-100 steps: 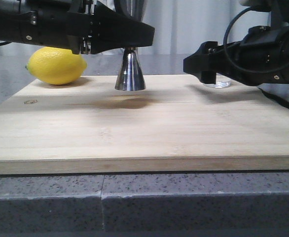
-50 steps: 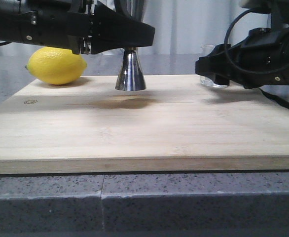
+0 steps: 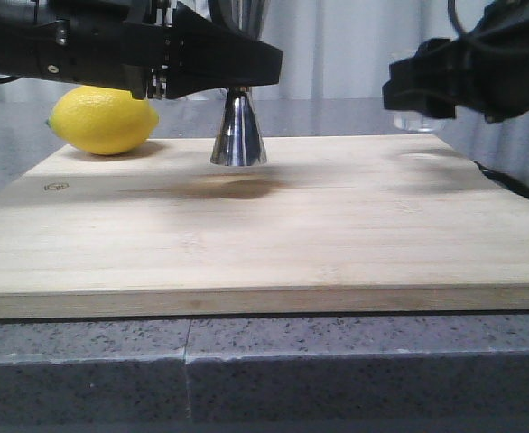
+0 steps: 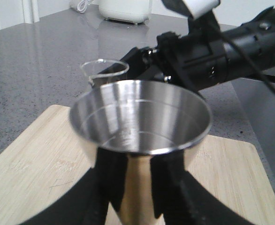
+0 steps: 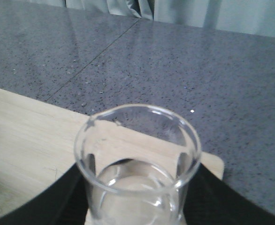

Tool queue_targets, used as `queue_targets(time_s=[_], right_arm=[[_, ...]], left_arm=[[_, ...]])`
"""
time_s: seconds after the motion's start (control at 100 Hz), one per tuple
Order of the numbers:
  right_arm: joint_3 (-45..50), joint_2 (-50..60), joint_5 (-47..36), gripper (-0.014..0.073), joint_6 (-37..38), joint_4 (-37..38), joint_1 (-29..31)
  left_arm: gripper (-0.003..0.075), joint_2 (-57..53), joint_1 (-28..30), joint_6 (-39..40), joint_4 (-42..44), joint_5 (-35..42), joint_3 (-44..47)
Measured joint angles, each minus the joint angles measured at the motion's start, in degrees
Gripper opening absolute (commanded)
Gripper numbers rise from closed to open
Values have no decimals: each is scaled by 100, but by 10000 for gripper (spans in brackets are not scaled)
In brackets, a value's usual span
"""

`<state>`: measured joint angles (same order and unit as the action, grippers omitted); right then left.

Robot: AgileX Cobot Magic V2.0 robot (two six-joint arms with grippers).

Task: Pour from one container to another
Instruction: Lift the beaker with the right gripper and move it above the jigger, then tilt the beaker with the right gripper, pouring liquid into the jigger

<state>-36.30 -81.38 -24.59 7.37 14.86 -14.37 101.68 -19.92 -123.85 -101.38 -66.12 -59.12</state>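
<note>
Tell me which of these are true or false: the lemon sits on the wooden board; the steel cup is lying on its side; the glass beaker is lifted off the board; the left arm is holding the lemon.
1. The lemon sits on the wooden board. True.
2. The steel jigger lies on its side. False: it is held upright above the board.
3. The glass beaker is lifted off the board. True: the right gripper holds it clear.
4. The left gripper holds the lemon. False: it grips the jigger.
</note>
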Motion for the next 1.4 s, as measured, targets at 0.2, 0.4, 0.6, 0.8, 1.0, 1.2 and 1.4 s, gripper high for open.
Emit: queue_targets(time_s=[0.2, 0.4, 0.6, 0.8, 1.0, 1.2, 1.4], right_arm=[[-790, 879, 2161, 288, 0, 34, -288], [-1862, 1164, 4135, 288, -79, 34, -755], [-2876, 1164, 5569, 288, -498, 23, -1462], [-3631, 1164, 6360, 288, -1056, 0, -2015], [-4355, 899, 7092, 288, -1674, 0, -2405], [-4985, 343, 7725, 288, -2439, -10, -2649], [-5363, -164, 8201, 288, -3146, 10, -2697]], left_arm=[[199, 0, 0, 0, 0, 0, 0], [199, 0, 0, 0, 0, 0, 0], [199, 0, 0, 0, 0, 0, 0], [199, 0, 0, 0, 0, 0, 0], [199, 0, 0, 0, 0, 0, 0], [199, 0, 0, 0, 0, 0, 0], [199, 0, 0, 0, 0, 0, 0]])
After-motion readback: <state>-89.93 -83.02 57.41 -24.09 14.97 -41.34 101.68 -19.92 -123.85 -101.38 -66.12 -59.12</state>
